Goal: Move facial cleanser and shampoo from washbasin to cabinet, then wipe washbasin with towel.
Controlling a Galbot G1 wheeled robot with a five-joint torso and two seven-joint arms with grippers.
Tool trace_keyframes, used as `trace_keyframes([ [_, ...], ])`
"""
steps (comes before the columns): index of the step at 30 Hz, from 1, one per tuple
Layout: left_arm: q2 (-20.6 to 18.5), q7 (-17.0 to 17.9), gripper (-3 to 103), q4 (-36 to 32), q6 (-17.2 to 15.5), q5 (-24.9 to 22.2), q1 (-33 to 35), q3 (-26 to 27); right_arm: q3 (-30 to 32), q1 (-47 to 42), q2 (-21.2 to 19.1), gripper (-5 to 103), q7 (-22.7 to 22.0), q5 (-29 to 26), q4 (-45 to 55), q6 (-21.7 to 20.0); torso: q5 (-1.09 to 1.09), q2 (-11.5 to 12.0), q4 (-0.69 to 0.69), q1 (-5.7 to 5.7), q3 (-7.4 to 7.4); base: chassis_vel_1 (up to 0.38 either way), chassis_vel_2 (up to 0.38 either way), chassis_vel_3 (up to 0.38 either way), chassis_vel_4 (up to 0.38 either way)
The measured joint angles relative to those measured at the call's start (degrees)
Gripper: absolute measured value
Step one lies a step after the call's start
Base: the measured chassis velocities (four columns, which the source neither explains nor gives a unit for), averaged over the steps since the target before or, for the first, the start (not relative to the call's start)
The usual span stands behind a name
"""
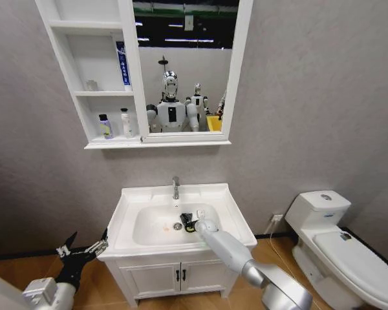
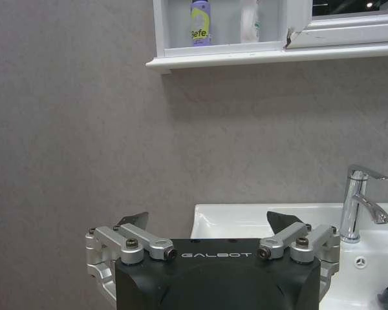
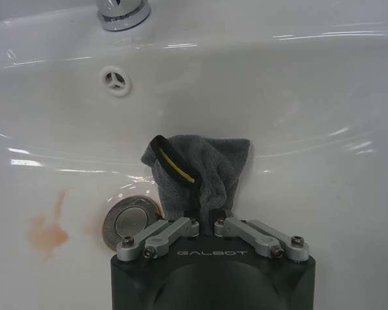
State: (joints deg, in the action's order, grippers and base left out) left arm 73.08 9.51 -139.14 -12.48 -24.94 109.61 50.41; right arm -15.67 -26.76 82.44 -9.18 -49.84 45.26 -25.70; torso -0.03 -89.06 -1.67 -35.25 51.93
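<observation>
The two bottles (image 1: 115,124) already stand on the bottom shelf of the cabinet (image 1: 89,77), so the wiping is the step in hand. The right gripper (image 3: 205,218) is down in the washbasin (image 1: 227,208), its fingers clenched on the towel (image 3: 204,171), which hangs against the bowl just beside the drain (image 3: 130,219). To wipe well, keep the cloth pressed flat and sweep it across the orange stain (image 3: 46,232), steering clear of the tap (image 1: 176,187). The left gripper (image 2: 207,223) waits beside the basin's left edge, fingers spread and holding nothing.
</observation>
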Motion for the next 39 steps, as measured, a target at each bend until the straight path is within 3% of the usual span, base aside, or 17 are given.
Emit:
trace_keyframes([
  [6,0.0,0.0,100,0.0,0.0,0.0,0.0,0.0,-1.4,0.5,4.3,5,0.0,-0.5,-0.4,-0.3,0.03,0.0,0.04,-0.01,0.01,0.0,0.0,0.0,0.0],
  [9,0.0,0.0,100,0.0,0.0,0.0,0.0,0.0,-1.1,0.9,8.7,5,0.0,-0.6,-1.3,-0.2,0.02,0.0,0.05,-0.01,0.01,0.0,0.0,0.0,0.0],
  [12,0.0,0.0,100,0.0,0.0,0.0,0.0,0.0,-0.9,0.5,9.7,5,-0.2,-0.5,-1.4,-0.2,0.02,0.0,0.07,-0.01,0.01,0.0,0.0,0.0,0.0],
  [18,0.0,0.0,100,0.0,0.0,0.0,0.0,0.0,1.4,-1.6,6.8,5,-1.5,0.2,0.7,-0.6,0.03,0.0,0.02,0.0,0.01,0.0,0.0,0.0,0.0],
  [24,0.0,0.0,100,0.0,0.0,0.0,0.0,0.0,4.7,-2.9,-1.3,5,-2.4,-1.3,5.7,-2.7,0.03,0.0,-0.02,-0.01,0.01,0.0,0.0,0.0,0.0],
  [27,0.0,0.0,100,0.0,0.0,0.0,0.0,0.0,4.3,-2.8,-1.9,5,-2.0,-1.7,5.8,-2.7,0.03,0.0,-0.02,0.0,0.01,0.0,0.0,0.0,0.0],
  [33,0.0,0.0,100,0.0,0.0,0.0,0.0,0.0,2.7,-0.9,1.8,5,-1.1,-1.5,2.4,-2.7,0.02,0.0,0.02,-0.01,0.01,0.0,0.0,0.0,0.0],
  [35,0.0,0.0,100,0.0,0.0,0.0,0.0,0.0,1.4,0.5,6.5,5,-0.1,-0.5,-1.3,-2.1,0.02,0.0,0.04,-0.01,0.01,0.0,0.0,0.0,0.0],
  [39,0.0,0.0,100,0.0,0.0,0.0,0.0,0.0,0.8,0.9,9.3,5,0.3,-0.6,-2.4,-1.7,0.04,0.0,0.07,-0.01,0.02,0.0,0.0,0.0,0.0],
])
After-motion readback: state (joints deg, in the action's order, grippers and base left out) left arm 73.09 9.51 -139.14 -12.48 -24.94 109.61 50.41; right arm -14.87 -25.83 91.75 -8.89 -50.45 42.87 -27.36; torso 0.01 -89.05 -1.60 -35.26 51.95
